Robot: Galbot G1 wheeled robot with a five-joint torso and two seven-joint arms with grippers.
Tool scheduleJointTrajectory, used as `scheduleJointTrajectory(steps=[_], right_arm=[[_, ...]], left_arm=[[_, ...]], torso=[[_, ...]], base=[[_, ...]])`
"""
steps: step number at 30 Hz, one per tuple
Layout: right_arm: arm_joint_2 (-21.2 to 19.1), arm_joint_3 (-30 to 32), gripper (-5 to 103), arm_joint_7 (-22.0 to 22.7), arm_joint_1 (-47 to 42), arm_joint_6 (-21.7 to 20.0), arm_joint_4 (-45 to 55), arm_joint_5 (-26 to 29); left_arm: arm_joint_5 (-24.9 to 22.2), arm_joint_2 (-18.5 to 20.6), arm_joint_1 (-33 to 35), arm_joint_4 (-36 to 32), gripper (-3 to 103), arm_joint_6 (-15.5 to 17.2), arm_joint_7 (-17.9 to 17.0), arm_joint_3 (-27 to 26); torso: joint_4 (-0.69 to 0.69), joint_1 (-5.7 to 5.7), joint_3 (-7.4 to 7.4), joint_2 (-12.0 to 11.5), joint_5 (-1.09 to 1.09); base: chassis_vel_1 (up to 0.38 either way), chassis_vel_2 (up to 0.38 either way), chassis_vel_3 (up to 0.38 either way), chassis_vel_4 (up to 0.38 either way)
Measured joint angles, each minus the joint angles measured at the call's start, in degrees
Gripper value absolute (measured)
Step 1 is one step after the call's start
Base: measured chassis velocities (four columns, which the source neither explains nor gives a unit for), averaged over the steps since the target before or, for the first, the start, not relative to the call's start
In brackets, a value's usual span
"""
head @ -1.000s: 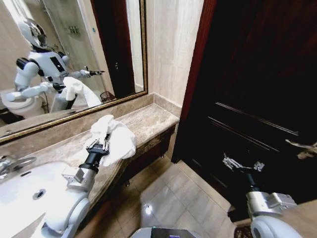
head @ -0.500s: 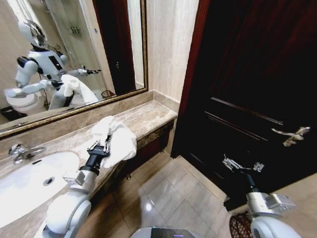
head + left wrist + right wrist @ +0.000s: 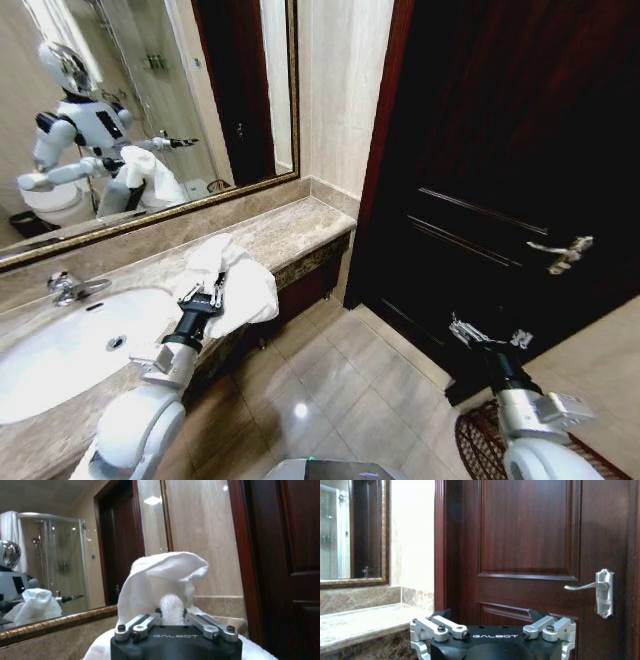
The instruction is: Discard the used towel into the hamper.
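The white towel (image 3: 238, 282) hangs bunched over the edge of the marble counter (image 3: 290, 232), held up by my left gripper (image 3: 205, 297), which is shut on a fold of it. In the left wrist view the towel (image 3: 165, 573) rises in a crumpled peak above the left gripper (image 3: 170, 615), pinched between its fingers. My right gripper (image 3: 488, 337) hovers open and holding nothing in front of the dark door; in the right wrist view its fingers stand wide apart (image 3: 492, 627). The hamper (image 3: 476, 448), a dark wire basket, shows on the floor at the lower right, partly behind my right arm.
A white sink (image 3: 60, 355) with a chrome faucet (image 3: 68, 288) is set in the counter to the left. A large mirror (image 3: 150, 110) backs the counter. The dark wooden door (image 3: 500, 150) with a silver handle (image 3: 560, 253) stands ahead on the right. Tiled floor (image 3: 330, 380) lies open between.
The whole view has swung as the robot turned: sink and counter slid across, and the hamper has come into view at the lower right. Both grippers hold their poses, the towel still gripped.
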Motion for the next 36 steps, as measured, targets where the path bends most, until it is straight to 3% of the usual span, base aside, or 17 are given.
scheduleJointTrajectory(steps=[36], right_arm=[[3.59,-1.13,100,0.32,0.02,0.49,0.80,-1.93]], left_arm=[[-1.28,1.73,-1.20,2.46,10,-2.40,0.99,-0.47]], torso=[[-0.01,0.03,0.01,-0.01,0.00]], base=[[-0.068,-0.067,-0.062,-0.069]])
